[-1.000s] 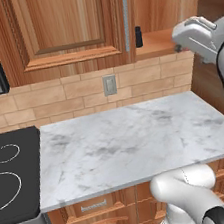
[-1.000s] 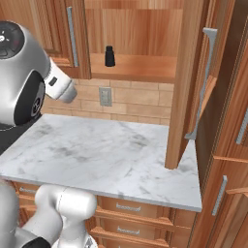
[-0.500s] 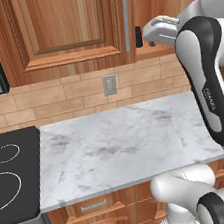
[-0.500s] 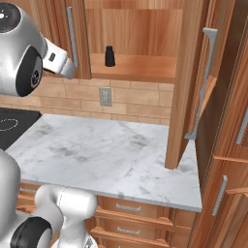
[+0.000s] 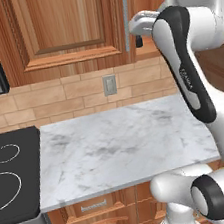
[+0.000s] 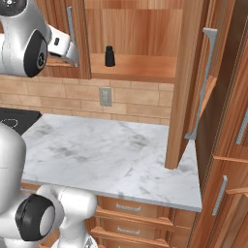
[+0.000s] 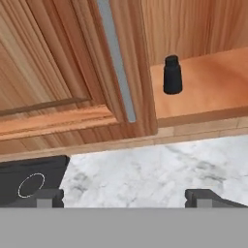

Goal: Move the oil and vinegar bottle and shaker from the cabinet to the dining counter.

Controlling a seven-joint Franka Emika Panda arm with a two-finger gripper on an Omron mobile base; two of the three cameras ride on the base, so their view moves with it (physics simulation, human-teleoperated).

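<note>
A: Reddish-brown wood: that is the cabinet [image 6: 140, 34], the largest item in front of me. Its right door [image 6: 186, 82] stands swung open, edge toward the right base camera; the left door [image 5: 67, 29] is closed, silver bar handle [image 5: 125, 18] vertical along its right edge.

B: What sits below it?

A: A marble worktop [image 5: 124, 147] with a tan brick backsplash [image 5: 56, 96] carrying a wall outlet [image 5: 110, 85]. A black stovetop [image 5: 13, 183] adjoins the worktop on its left. Wooden drawers [image 6: 140, 218] run beneath.

B: Arm position?

A: In the left base view I see the arm raised, with the hand at the level of the cabinet's lower edge, just beside the closed door's handle. In the right base view it sits in front of that door, to the left of the open compartment.

B: End effector?

A: The gripper [image 7: 131, 196] is released, its jaws spread wide with nothing between them. In the hand view both tips show at the bottom, far apart.

B: Task item?

A: The shaker [image 7: 172, 74] stands upright on the shelf [image 6: 145, 68] inside the open compartment, near its left side and well apart from the gripper. It is small, black, with a narrower cap.
</note>
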